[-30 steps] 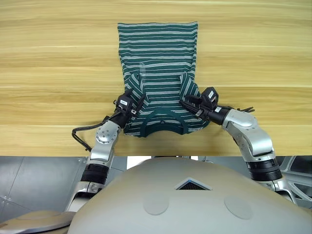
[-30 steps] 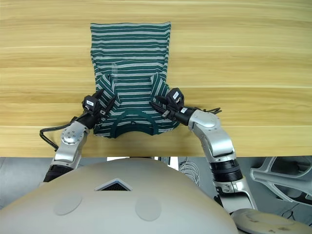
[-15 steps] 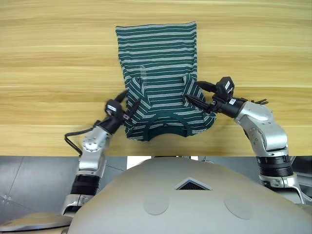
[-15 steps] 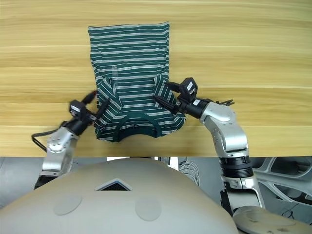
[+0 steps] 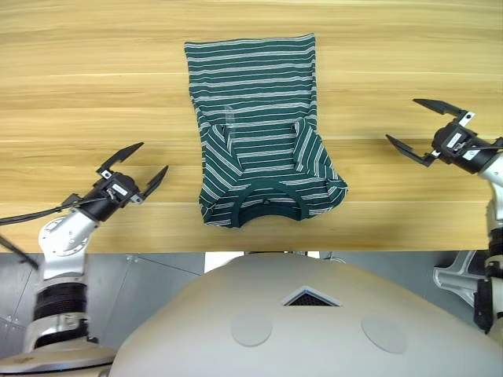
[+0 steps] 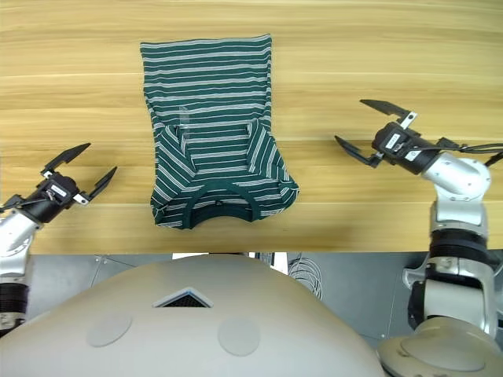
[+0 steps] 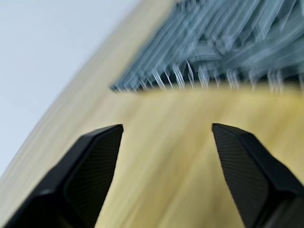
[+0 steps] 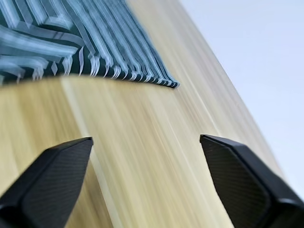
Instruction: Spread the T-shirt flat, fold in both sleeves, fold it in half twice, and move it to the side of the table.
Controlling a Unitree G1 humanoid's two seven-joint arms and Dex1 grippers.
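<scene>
The dark green T-shirt with white stripes (image 5: 255,118) lies in the middle of the wooden table (image 5: 78,78), both sleeves folded in over its body, collar toward the near edge. My left gripper (image 5: 144,163) hangs open over bare wood well to the left of the shirt's collar end, holding nothing. My right gripper (image 5: 415,123) is open too, far off to the shirt's right and clear of it. The left wrist view shows the shirt (image 7: 228,42) beyond its spread fingers (image 7: 95,166); the right wrist view shows the shirt's side edge (image 8: 95,42) the same way.
The table's near edge (image 5: 157,251) runs just below the shirt's collar and both grippers. Bare wood stretches wide on either side of the shirt and beyond its far hem.
Both grippers drew away from the shirt's folded sleeves and swung outward, left arm to the left, right arm to the right. The shirt stayed put with its sleeves folded in.
</scene>
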